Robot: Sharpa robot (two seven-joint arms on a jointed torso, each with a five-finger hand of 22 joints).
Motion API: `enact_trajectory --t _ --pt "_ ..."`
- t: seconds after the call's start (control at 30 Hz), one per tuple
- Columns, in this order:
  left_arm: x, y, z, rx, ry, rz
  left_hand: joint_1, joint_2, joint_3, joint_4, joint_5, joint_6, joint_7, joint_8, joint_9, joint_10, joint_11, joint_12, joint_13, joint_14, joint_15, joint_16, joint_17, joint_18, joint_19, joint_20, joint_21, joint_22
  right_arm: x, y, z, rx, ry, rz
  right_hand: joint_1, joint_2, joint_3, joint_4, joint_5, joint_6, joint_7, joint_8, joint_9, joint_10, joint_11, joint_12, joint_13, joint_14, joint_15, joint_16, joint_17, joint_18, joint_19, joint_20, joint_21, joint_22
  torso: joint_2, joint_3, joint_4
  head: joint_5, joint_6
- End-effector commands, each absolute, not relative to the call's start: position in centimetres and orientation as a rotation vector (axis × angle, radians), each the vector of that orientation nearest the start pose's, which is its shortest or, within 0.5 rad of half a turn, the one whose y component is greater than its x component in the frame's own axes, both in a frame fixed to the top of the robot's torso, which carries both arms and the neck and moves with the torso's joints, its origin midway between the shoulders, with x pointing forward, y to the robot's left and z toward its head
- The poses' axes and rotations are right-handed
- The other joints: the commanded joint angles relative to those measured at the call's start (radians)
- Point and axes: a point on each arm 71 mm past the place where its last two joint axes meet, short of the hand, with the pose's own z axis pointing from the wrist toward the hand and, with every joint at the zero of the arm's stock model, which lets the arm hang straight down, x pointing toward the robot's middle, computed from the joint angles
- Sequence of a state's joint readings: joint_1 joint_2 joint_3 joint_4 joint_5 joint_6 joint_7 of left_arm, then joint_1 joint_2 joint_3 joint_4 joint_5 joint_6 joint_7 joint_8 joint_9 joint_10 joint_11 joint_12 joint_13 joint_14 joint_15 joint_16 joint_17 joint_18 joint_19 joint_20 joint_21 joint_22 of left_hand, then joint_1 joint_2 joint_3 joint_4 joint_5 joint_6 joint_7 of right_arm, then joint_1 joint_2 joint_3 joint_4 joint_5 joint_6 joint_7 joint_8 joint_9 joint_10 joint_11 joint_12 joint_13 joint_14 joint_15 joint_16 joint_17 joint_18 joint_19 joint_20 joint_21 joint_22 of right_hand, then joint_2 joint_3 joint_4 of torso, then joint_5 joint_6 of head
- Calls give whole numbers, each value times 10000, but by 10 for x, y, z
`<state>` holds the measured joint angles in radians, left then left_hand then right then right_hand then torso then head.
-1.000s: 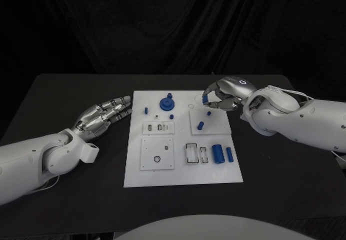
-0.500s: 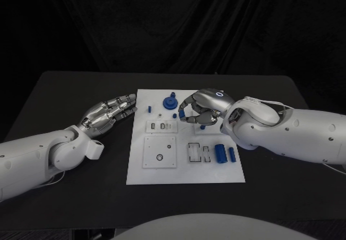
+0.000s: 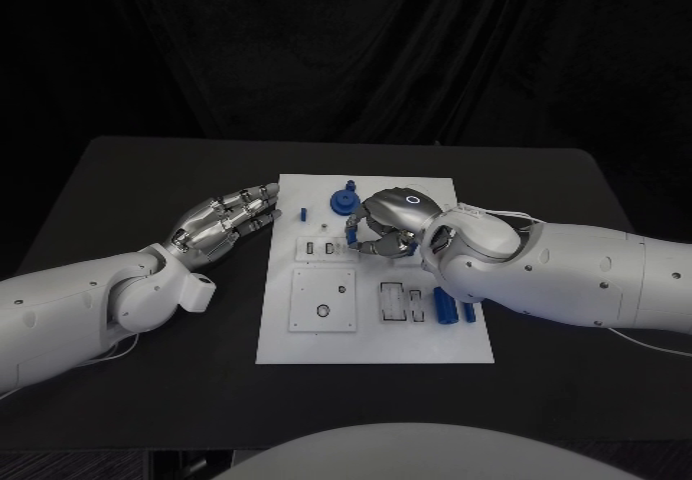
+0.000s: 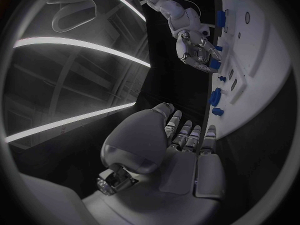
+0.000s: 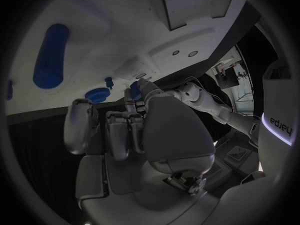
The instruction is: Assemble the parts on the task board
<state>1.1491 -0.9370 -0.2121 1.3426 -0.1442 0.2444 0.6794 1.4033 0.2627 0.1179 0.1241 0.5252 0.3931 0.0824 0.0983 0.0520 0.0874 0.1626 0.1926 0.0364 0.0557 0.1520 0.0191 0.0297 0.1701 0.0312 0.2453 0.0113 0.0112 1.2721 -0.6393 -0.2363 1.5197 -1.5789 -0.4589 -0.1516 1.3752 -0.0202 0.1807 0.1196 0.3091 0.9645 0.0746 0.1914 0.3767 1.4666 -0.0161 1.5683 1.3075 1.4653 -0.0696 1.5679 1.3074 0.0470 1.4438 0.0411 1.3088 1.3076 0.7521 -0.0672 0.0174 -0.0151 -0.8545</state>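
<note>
White rectangular task board (image 3: pixel 372 340) lay at the frame's centre on the black table (image 3: pixel 577 380). Over its upper middle, the right hand (image 3: pixel 378 225) pinched a small blue part (image 4: pixel 214 64). At its left edge, the left hand (image 3: pixel 224 222) hovered, fingers extended, holding nothing.

text: "sharpa", upside-down, dark letters on my white body, right wrist view | signs: small glowing ring on the back of my right hand (image 3: pixel 389 215), head view | task board (image 3: pixel 375 340): no readable print | parts: no labels or numbers I can read
</note>
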Motion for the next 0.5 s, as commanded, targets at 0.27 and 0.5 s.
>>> enact_trajectory --t 0.27,0.5 --pt "461 286 -243 -8545 14730 -19214 -71 -3 72 -3 -17 -35 -3 -25 6 13 34 19 -3 11 38 38 12 -26 -21 61 52 11 463 -99 -211 -3965 15855 6492 -97 -8 -5 -26 60 29 53 38 163 1042 69 25 2633 1055 27 29 2634 121 11 21 -19 1847 21 17 14 -66 -21" --pt "461 287 -243 -8560 14762 -19199 -84 0 94 -5 -17 -39 0 -26 6 14 28 22 -3 12 36 38 13 -23 -16 63 55 12 463 -99 -213 -4003 16092 6330 -128 -36 -3 -38 70 -55 87 -36 160 1042 96 25 2633 1055 51 29 2634 130 2 41 -60 1834 8 11 -6 -65 -68"
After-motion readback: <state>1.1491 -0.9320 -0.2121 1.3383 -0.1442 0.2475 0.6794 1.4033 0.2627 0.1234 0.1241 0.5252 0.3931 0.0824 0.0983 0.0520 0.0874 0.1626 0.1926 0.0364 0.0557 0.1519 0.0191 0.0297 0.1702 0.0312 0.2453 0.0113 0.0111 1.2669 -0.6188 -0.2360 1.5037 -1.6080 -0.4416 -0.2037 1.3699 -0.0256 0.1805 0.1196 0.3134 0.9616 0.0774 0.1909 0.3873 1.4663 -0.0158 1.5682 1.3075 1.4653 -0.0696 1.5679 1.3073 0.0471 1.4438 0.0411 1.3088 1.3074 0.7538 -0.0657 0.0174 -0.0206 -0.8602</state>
